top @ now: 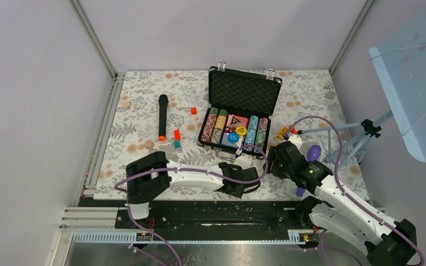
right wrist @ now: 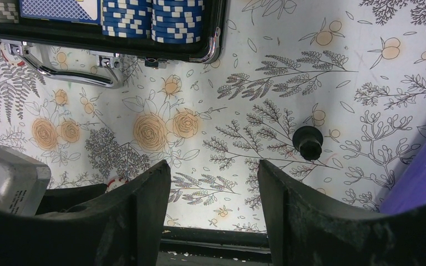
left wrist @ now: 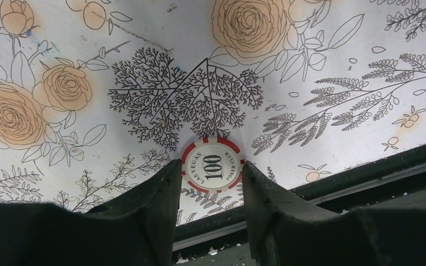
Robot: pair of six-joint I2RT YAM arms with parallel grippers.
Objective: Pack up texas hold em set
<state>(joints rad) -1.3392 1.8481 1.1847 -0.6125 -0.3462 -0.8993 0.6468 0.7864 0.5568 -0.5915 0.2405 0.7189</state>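
The black briefcase (top: 244, 91) stands open at the back of the floral mat, with rows of striped chips (top: 253, 133), card decks and round buttons inside. One red-and-white "100" poker chip (left wrist: 212, 166) lies flat on the mat near the front edge. My left gripper (left wrist: 211, 169) has its fingertips against both sides of that chip's rim. My right gripper (right wrist: 213, 172) hovers open over bare mat just right of it, holding nothing. The right wrist view shows the case's front rim (right wrist: 199, 52), its silver handle (right wrist: 72, 75) and a sliver of the chip (right wrist: 116, 182).
A black microphone (top: 162, 116) lies left of the case, with red blocks (top: 177, 134) and a teal block (top: 176, 144) nearby. A tripod carrying a light-blue perforated panel (top: 416, 72) stands at right, beside a purple object (top: 314, 152). A black knob (right wrist: 308, 141) rests on the mat.
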